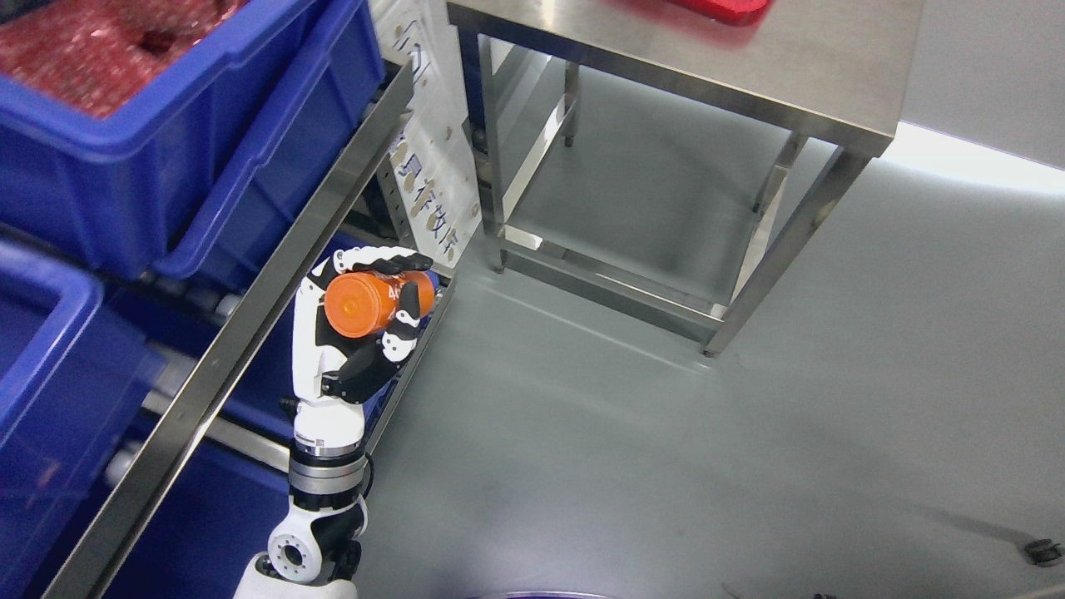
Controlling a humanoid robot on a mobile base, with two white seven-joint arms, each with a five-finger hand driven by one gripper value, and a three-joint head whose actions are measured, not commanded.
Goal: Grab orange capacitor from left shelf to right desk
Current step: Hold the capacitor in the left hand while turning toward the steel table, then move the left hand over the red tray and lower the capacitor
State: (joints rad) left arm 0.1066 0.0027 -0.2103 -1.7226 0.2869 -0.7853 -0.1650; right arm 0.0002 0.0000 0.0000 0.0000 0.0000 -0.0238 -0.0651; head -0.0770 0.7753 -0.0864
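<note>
The left hand rises from the bottom edge at about seven o'clock in the head view, its white and black fingers wrapped around the orange capacitor. The capacitor lies on its side in the grasp, its round flat end facing the camera, its body pointing toward three o'clock. It is clear of the shelf, held just beside the shelf's steel rail, which runs as a long slanted bar from eight o'clock up to eleven o'clock along the left of the picture.

Behind that rail sit three blue bins that can be counted: one at ten o'clock filled with reddish material, a second at eight o'clock, and part of a third lower, beneath the rail. A white sign with printed characters hangs on the shelf's end post, at about twelve o'clock from the hand and close to it.

One steel desk stands at one o'clock, well apart from the hand, with open grey floor between them. The desk's legs and lower crossbars lie at three o'clock from the capacitor. A red object, only partly in frame and blurred, rests on the desk top at the upper edge. One small dark fitting sits on the floor at four o'clock.
</note>
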